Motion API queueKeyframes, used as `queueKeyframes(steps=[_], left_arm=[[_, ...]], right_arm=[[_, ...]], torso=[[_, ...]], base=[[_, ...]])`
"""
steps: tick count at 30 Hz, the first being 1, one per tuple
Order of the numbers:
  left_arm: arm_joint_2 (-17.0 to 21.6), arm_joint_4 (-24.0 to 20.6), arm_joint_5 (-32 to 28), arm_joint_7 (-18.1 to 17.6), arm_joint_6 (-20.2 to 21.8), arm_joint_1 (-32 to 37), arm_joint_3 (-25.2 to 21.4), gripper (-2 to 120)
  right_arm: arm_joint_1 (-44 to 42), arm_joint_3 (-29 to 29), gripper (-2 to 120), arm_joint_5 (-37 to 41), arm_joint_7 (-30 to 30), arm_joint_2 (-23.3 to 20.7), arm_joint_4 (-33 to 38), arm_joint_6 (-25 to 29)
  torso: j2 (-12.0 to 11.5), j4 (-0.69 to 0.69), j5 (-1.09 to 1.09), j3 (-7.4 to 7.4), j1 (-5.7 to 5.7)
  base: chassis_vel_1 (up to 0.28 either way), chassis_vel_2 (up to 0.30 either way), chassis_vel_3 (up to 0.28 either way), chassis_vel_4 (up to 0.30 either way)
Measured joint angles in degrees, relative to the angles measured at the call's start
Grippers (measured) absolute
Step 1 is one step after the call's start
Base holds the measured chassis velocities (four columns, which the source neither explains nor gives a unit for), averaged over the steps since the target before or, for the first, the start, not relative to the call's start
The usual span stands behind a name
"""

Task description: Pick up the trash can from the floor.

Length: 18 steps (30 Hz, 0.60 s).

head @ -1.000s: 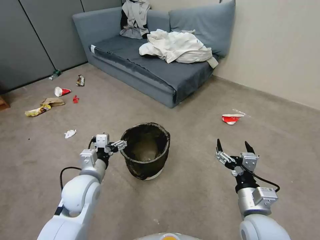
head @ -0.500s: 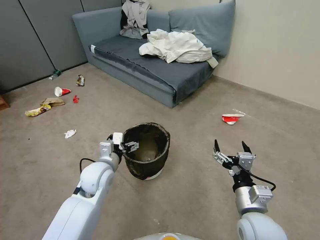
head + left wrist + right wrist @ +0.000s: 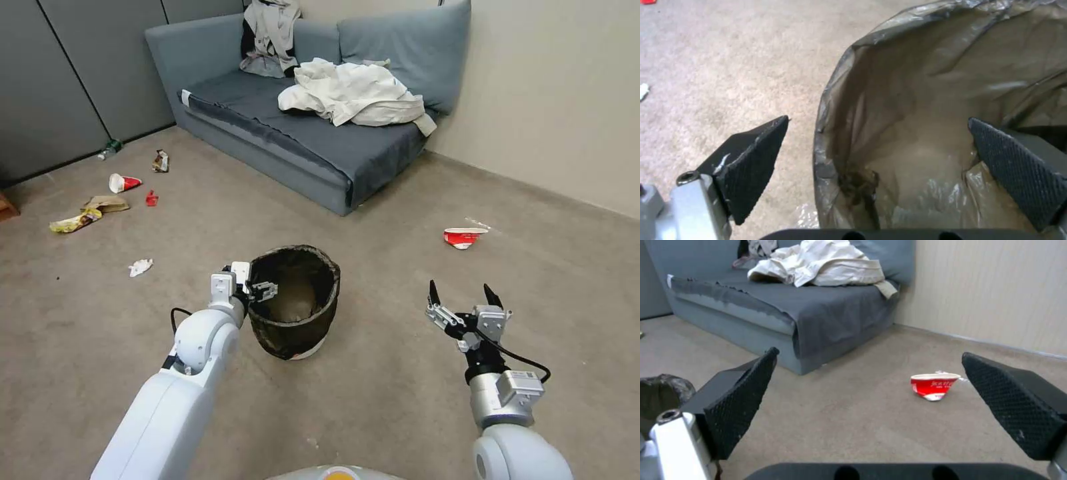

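Observation:
The trash can [image 3: 293,303], a small white bin lined with a dark bag, stands upright on the beige carpet floor [image 3: 373,387] in front of me. My left gripper [image 3: 257,291] is open and straddles the bin's left rim [image 3: 826,110]: one finger [image 3: 751,160] hangs outside over the carpet, the other finger [image 3: 1018,170] is inside the bag. The bin's inside looks empty. My right gripper [image 3: 465,300] hovers open with nothing in it above the carpet to the right of the bin, whose edge [image 3: 662,390] shows in the right wrist view.
A crushed red-and-white cup [image 3: 463,237] lies on the carpet at the right. More litter [image 3: 100,203] and a white scrap [image 3: 140,267] lie at the left. A grey sofa [image 3: 320,140] with clothes stands behind, against the wall.
My left arm has swung right and forward, carrying the open gripper from beside the bin onto its left rim. The right gripper has sunk slightly. The bin has not moved.

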Motion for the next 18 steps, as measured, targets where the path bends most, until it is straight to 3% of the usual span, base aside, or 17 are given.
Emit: queueKeyframes(steps=[5, 18], left_arm=[[0.23, -1.36, 0.11, -0.36, 0.18, 0.41, -1.16, 100], [0.07, 0.80, 0.09, -2.46, 0.19, 1.05, -1.43, 100]], right_arm=[[-0.21, 0.24, 100, 0.12, 0.01, -0.03, -0.12, 0.15], [-0.22, 0.09, 100, 0.20, 0.02, -0.01, -0.28, 0.24]], torso=[[0.00, 0.01, 0.00, 0.00, -0.01], [0.00, 0.01, 0.00, 0.00, -0.01]], base=[[0.000, 0.000, 0.000, 0.000], [0.000, 0.000, 0.000, 0.000]])
